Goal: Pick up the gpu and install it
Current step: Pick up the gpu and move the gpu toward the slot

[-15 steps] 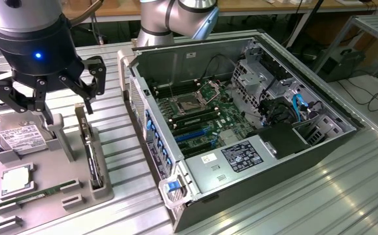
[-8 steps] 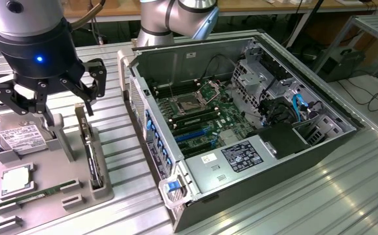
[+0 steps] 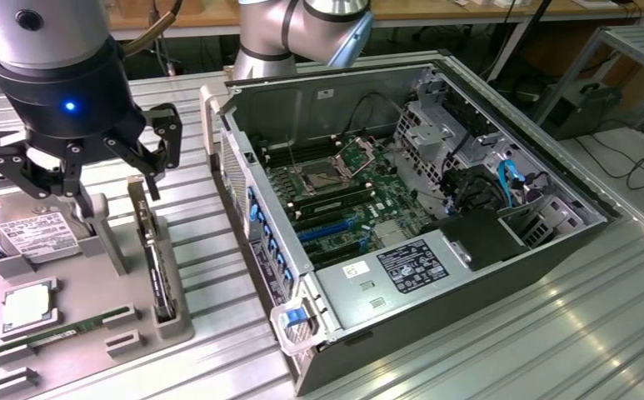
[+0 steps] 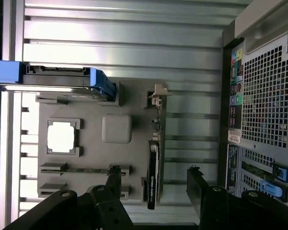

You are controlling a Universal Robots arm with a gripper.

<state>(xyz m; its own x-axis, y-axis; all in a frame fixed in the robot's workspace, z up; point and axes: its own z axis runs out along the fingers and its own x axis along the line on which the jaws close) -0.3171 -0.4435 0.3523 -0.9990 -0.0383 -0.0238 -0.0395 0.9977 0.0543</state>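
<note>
**GPU install: card not yet lifted, all steps outstanding**

Listed from the exterior view's left to its right.

- Hand (image 3: pixel 116 200): black jointed fingers, spread apart, empty. It hovers above the card.
- Holder tray (image 3: pixel 116 287): matte grey, moulded, with slots. It carries a boxy silver hard drive (image 3: pixel 27 229), a square processor (image 3: pixel 27 304) and a narrow green memory stick (image 3: pixel 66 329).
- gpu (image 3: pixel 152 258): thin, flat and dark. It stands on edge in the tray's slot nearest the case. In the wrist view it lies in line between the fingers, touching neither.
- Computer case (image 3: pixel 544 242): open sheet steel. It holds a green motherboard (image 3: pixel 333 192) with blue slots, no card seated.
- Bench (image 3: pixel 211 367): ribbed, reflective aluminium.
</note>
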